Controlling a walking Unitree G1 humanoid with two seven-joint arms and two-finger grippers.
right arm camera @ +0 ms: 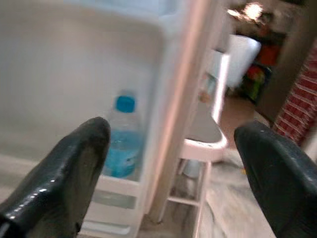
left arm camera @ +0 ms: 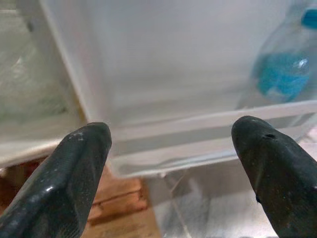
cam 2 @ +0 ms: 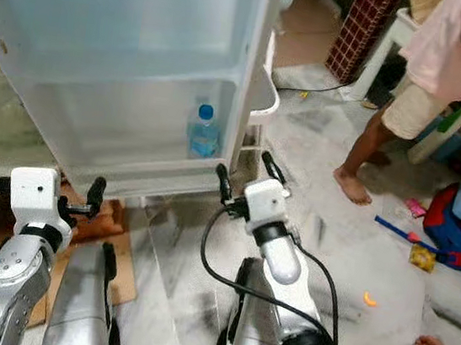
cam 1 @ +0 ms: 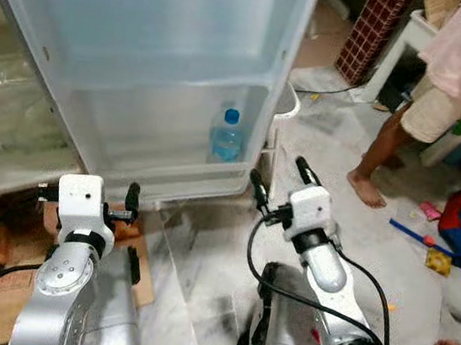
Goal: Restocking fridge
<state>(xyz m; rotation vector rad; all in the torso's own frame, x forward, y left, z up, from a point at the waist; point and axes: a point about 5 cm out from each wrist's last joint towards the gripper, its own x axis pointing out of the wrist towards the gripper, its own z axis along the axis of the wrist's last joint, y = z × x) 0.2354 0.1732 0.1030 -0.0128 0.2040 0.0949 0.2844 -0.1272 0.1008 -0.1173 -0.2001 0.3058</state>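
1. The top of the white open fridge door (cam 1: 147,34) is cut off by the frame, so I can make out just its two lower bins; the frosted front of the bottom door bin (cam 1: 164,159) blurs whatever sits low inside it.
2. The clear plastic water bottle with a blue cap and blue label (cam 1: 227,135) stands upright in the bottom door bin, at the bin's end nearest the door's outer edge. Its base is hidden behind the bin's front wall.
3. My right wrist view is soft and smeared, so the bottle there (right arm camera: 121,141) shows as little more than a blue cap and a blue band.
4. My right hand (cam 1: 280,185) is spread, both black fingers apart and pinching nothing. It hangs in front of the bin's outer corner, just below the bottle and apart from it, not touching the door.
5. My left hand (cam 1: 87,194) is also spread and holds nothing. It sits before the other end of the same bin, well apart from the bottle.
6. A person (cam 1: 445,90) in a pink top and beige shorts stands barefoot on the grey marbled floor (cam 1: 346,137) off to my right; the head is cut off by the frame.
7. A white plastic stool (right arm camera: 208,144) stands just beyond the door's outer edge, part hidden by it.
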